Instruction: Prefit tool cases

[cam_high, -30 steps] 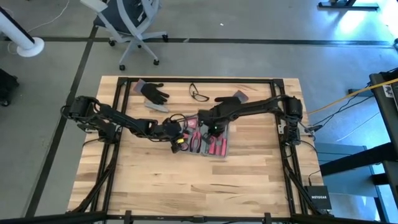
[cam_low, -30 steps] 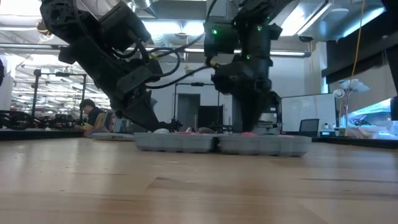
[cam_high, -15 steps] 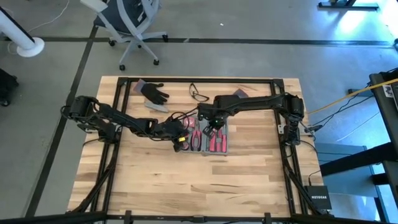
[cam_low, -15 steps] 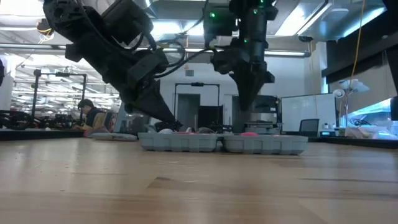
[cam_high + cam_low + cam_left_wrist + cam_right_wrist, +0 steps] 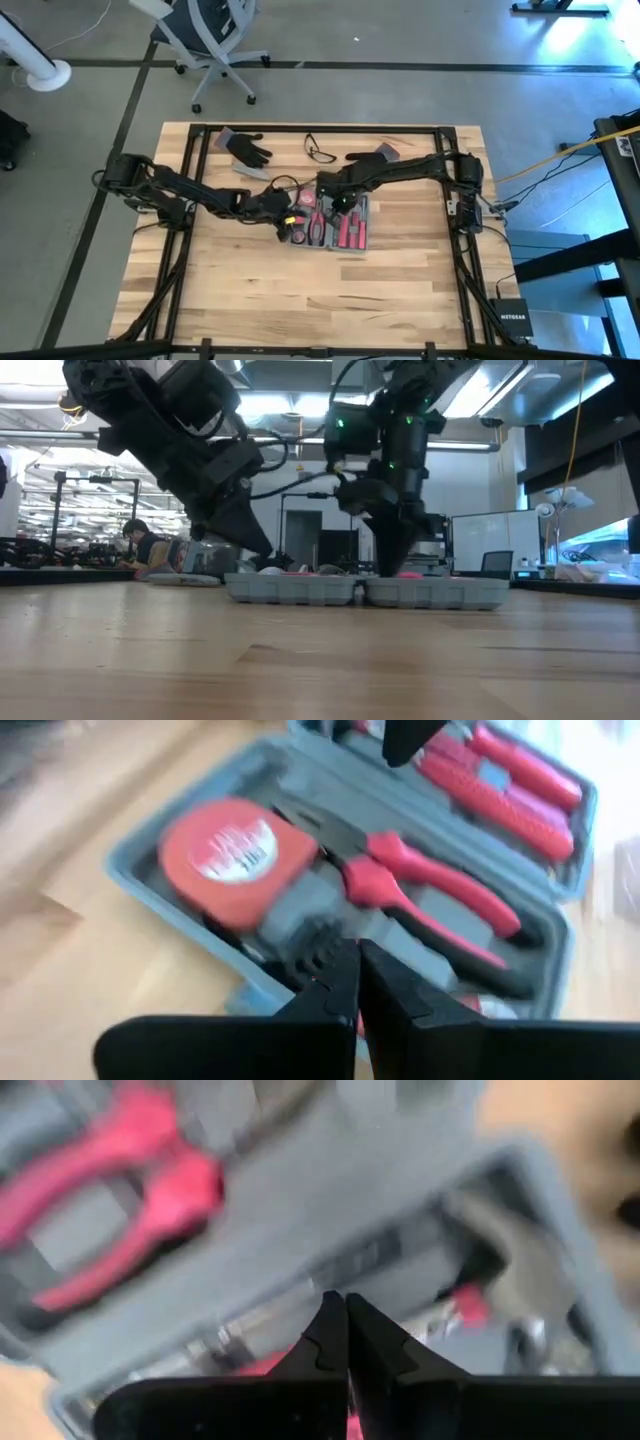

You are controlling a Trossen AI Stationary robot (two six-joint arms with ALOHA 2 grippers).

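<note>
The tool case (image 5: 328, 224) lies open in the middle of the table, holding a red tape measure (image 5: 226, 848), red-handled pliers (image 5: 430, 890) and other red tools. The left gripper (image 5: 291, 217) and the right gripper (image 5: 333, 203) are both over it, fingers pressed together and holding nothing. A closed tip pushing on the rim could slide the case or knock a tool out of its recess.
</note>
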